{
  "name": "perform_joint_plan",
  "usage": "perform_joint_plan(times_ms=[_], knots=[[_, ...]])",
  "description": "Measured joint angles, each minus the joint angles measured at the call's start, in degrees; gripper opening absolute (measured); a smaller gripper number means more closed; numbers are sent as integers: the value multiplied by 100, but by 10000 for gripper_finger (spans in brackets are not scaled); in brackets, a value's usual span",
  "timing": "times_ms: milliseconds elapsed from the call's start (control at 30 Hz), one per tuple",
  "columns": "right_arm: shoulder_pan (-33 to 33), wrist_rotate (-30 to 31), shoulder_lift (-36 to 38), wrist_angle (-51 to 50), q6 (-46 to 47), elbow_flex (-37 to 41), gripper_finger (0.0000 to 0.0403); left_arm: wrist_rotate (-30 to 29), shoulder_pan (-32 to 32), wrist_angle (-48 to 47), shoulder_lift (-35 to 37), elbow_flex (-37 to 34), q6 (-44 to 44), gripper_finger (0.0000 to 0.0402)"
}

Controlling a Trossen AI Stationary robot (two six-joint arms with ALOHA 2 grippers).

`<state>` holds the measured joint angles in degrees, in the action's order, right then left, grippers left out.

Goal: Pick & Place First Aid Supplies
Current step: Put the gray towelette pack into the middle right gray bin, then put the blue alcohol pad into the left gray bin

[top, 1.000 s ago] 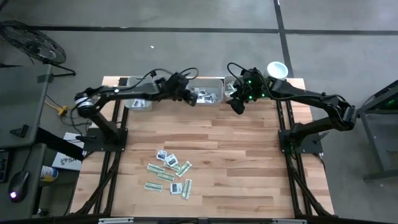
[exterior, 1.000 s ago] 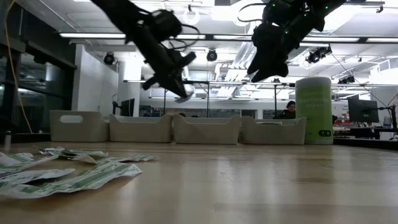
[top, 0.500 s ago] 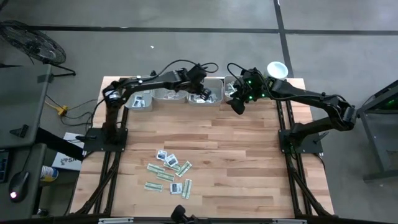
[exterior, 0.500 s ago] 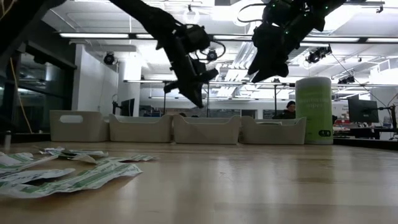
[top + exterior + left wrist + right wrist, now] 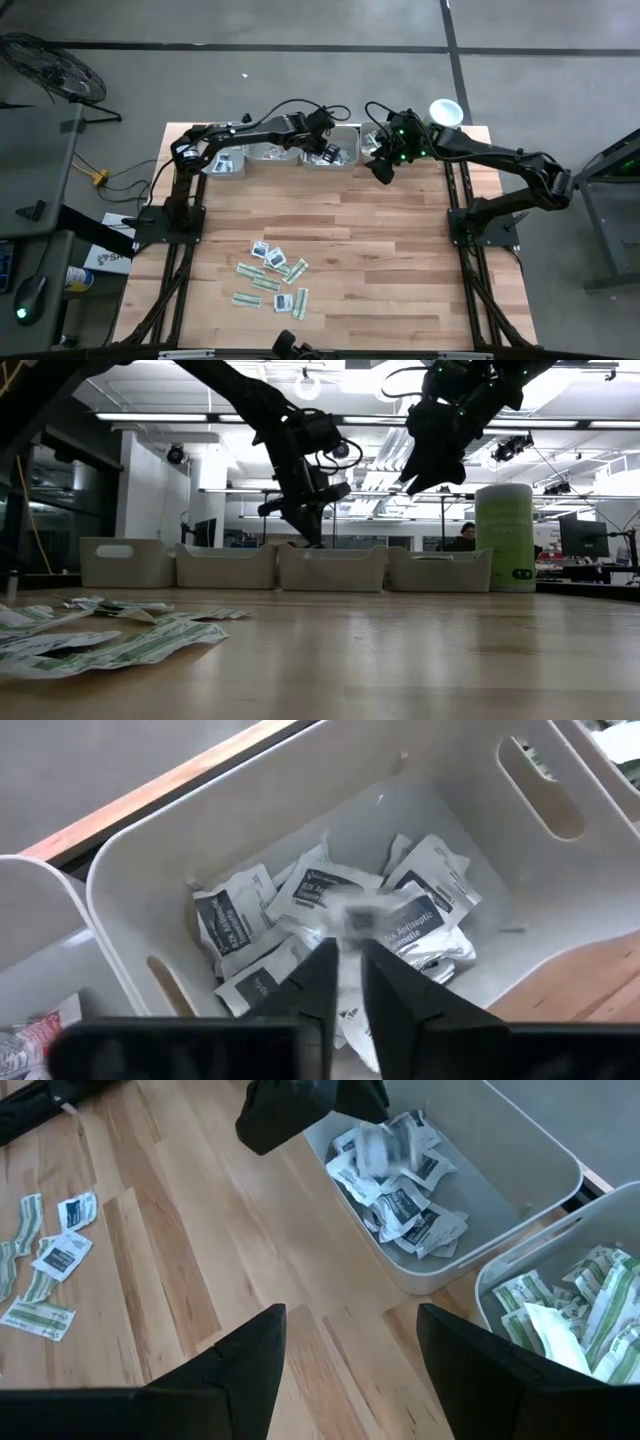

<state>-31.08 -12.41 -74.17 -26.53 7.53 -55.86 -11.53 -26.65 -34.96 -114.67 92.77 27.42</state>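
Here, squarish white sachets with dark marks lie heaped in a grey tray at the far edge of the worktop. One more sachet, seen only as a blur, sits just above the heap, right off the tips of the left gripper. Its two dark fingers point down into the tray and stand slightly parted – a narrow gap shows between them, and they clasp nothing.

The left arm reaches from its base at the left side of the worktop along the far edge, bent at the elbow, with the wrist tipped downward over this tray, the third in a row of four. In the level view the gripper hangs just above the tray's rim.

The neighbouring tray towards the right holds narrow green-white strips. The right arm stretches in from the right side, and the right gripper hovers high above bare wood just in front of these two trays, angled down, its fingers spread wide and empty.

Well apart, near the front of the worktop, a scatter of loose sachets – both white squares and green-white strips – lies flat on the wood. A tall pale green tub with a white lid stands at the far right corner, beside the last tray.
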Motion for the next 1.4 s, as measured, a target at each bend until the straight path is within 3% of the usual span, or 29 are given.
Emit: perform_joint_plan(times_ms=[233,467,767,1033,1400], knots=[[1,1,0,-97,0,0,220,268,1,-81,89,-2,-368,107],[1,3,0,-169,-2,0,220,225,88,-974,482,-2,-517,113],[-1,3,0,-189,-4,0,220,-107,771,-2238,1044,-358,-575,113],[1,1,0,-198,-48,0,220,-152,1365,-2218,1942,-1600,474,113],[-1,-12,0,-211,-50,0,220,-57,2635,-1939,3159,-3382,3152,113]])
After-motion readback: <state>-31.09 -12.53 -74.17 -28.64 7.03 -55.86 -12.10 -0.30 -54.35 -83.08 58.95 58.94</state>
